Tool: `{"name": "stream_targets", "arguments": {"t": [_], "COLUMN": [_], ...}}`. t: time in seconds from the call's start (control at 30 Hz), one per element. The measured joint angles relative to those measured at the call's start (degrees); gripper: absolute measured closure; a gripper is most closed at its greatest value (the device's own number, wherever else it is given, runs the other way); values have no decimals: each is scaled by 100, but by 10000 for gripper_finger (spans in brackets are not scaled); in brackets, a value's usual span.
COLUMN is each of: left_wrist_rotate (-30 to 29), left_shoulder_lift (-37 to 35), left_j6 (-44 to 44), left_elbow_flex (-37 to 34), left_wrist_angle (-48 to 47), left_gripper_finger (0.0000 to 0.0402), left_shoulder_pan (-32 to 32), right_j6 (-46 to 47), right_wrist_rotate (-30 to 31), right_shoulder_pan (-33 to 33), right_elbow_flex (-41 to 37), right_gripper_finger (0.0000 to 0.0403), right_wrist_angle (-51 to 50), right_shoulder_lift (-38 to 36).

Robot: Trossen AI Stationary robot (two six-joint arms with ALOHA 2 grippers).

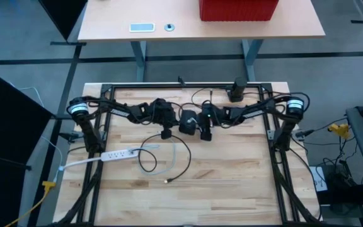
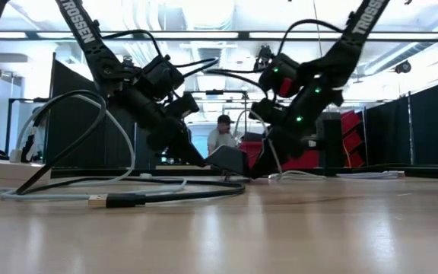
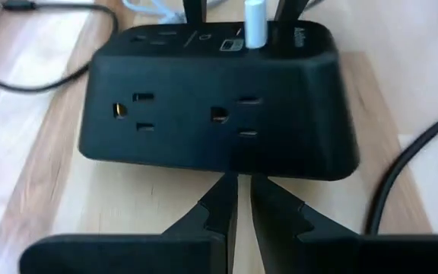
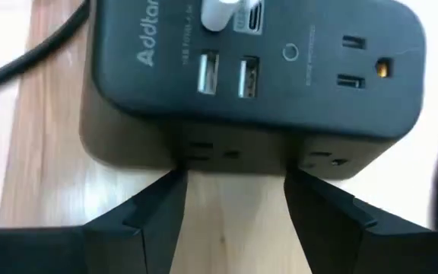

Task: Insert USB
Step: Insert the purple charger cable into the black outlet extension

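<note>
The left gripper (image 3: 237, 199) is pinched almost closed. It holds nothing. Its tips sit just in front of one side of the black charger (image 3: 217, 99), near the bottom edge.

The right gripper (image 4: 234, 194) is about half open and holds nothing. Its two fingers (image 4: 154, 209) stand right at the other side of the charger (image 4: 257, 76); I cannot tell if they touch it.

The charger reads "Addta" in white letters on its top; the rest of the word is cut off. There is smaller writing I cannot read. "TROSSEN" is printed on the arms.

The charger is a smooth black plastic block with rounded corners. It has wall sockets on its sides and top, two flat USB slots (image 4: 223, 76) and a round button mark. A small white plug (image 4: 217, 14) already stands in its top. It sits mid-table, between the two grippers.

The table (image 1: 232, 183) is pale wood planks. A black cable (image 1: 169, 165) lies looped on it, its metal USB end (image 2: 101, 201) lying free, well apart from the charger. A white power strip (image 1: 115, 154) lies near the left arm.
</note>
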Motion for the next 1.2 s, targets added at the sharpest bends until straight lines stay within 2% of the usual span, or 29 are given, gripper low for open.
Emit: {"name": "stream_targets", "arguments": {"t": [0.2, 0.33, 0.63, 0.93, 1.2], "left_wrist_rotate": [-52, -61, -59, -59, -57], "left_shoulder_lift": [-11, -12, -19, -19, -18], "left_j6": [138, 142, 129, 116, 95], "left_elbow_flex": [0, 0, 0, 0, 0], "left_wrist_angle": [-542, -473, -450, -460, -465], "left_gripper_finger": [374, 374, 374, 374, 374], "left_shoulder_pan": [33, 41, 37, 37, 37], "right_j6": [-216, -432, -396, -302, -1150], "right_wrist_rotate": [-96, -62, -232, 155, 696], "right_shoulder_pan": [-6, 6, -8, -172, -273], "right_elbow_flex": [264, 390, 582, 584, 586], "right_gripper_finger": [187, 174, 138, 119, 129], "right_wrist_angle": [-710, -1089, -1284, -1816, -2119], "right_shoulder_lift": [40, -129, -507, -656, -946]}}
